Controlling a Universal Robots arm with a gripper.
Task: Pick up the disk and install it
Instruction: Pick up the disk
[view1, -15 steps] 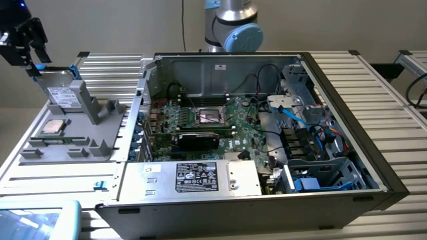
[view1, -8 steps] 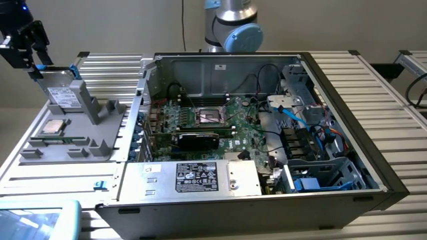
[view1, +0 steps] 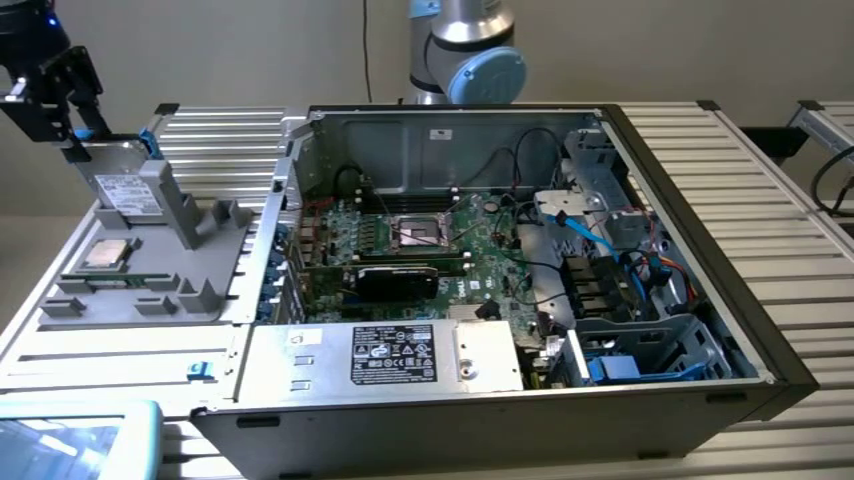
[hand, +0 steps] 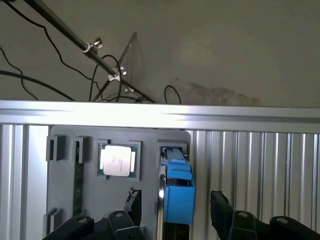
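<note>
The gripper (hand: 176, 204) hangs above the tray (hand: 65, 190), jaws spread wide either side of the upright disk (hand: 178, 192) without touching it. 1 chip (hand: 117, 160) lies beside the disk.

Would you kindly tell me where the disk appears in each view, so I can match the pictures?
Exterior view: disk stands upright in the grey holder at the exterior view's left.
Wrist view: disk seen edge-on in the same holder.
Shared landmark: the CPU chip beside it.

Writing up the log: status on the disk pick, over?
Gripper open, lined up over the disk. Disk upright in grey holder, not gripped. Nothing between them.
</note>
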